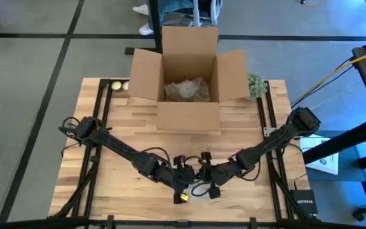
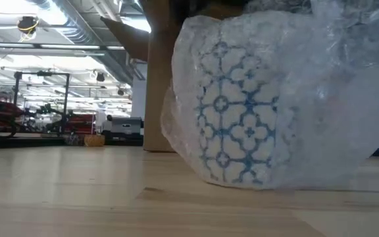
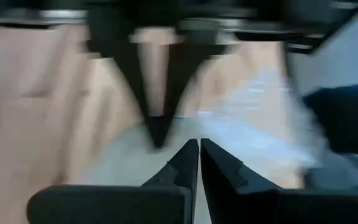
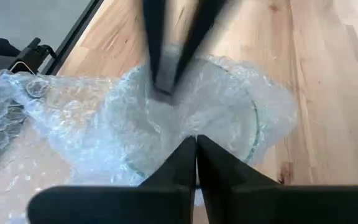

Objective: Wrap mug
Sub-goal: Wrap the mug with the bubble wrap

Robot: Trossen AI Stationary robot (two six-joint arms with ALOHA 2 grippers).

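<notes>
The mug (image 2: pixel 242 125), white with a blue pattern, stands on the table near its front edge, covered in clear bubble wrap (image 2: pixel 321 79). In the right wrist view the mug's round rim (image 4: pixel 253 127) shows through the bubble wrap (image 4: pixel 92 118). Both grippers meet above it: my left gripper (image 1: pixel 184 178) and my right gripper (image 1: pixel 203 173) are both shut on the wrap over the mug's mouth. In the high view the arms hide the mug. My left gripper pinches the bubble wrap over the mug's mouth (image 4: pixel 161 93) between its two fingers, coming from above and pointing down. How many layers it has cannot be told. The wrap lies on the mug. My right gripper pinches the bubble wrap over the mug's mouth (image 4: pixel 194 134) at its fingertips, close beside the left gripper's fingers (image 4: pixel 157 68). It slants down from above. The wrap spreads loose around the mug onto the table.
An open cardboard box (image 1: pixel 189 76) with crumpled wrap inside stands at the far middle of the table. A green tuft (image 1: pixel 256 84) sits at its right and small round things (image 1: pixel 115 84) at the far left. Bare wood (image 1: pixel 107 184) lies left and right of the grippers.
</notes>
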